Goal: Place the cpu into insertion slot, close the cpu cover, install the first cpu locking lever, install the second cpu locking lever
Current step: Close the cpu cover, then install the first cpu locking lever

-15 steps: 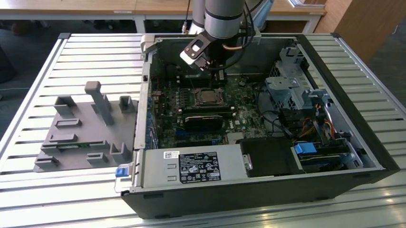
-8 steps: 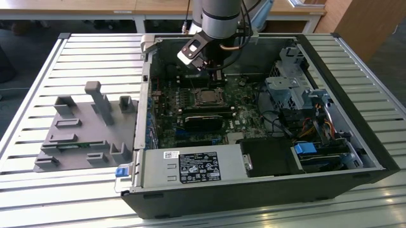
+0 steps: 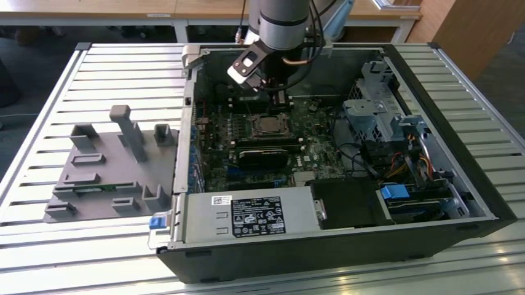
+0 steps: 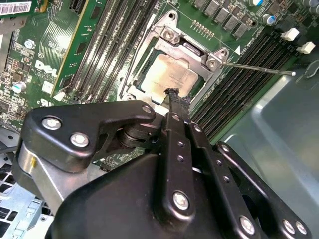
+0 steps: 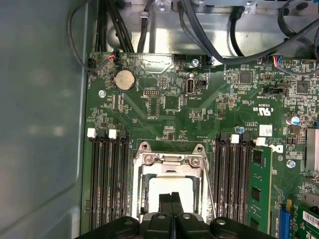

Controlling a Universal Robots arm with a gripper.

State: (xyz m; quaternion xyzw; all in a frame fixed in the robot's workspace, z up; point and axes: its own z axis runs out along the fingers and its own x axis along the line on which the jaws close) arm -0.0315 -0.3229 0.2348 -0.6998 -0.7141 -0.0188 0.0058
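At the exterior view's left 1 grey fixture (image 3: 107,166) is seen; rightward, the gripper (image 3: 277,101) is held above the insertion slot (image 3: 269,126). In both wrist views its jaws are shown pressed together, empty, over the cpu (image 4: 169,74), which is seated under the lowered cpu cover (image 4: 189,47).

The grey arm (image 3: 279,21) is reaching steeply downward, its black claw (image 5: 172,198) pointing down with both fingers (image 4: 177,117) pressing flat together.
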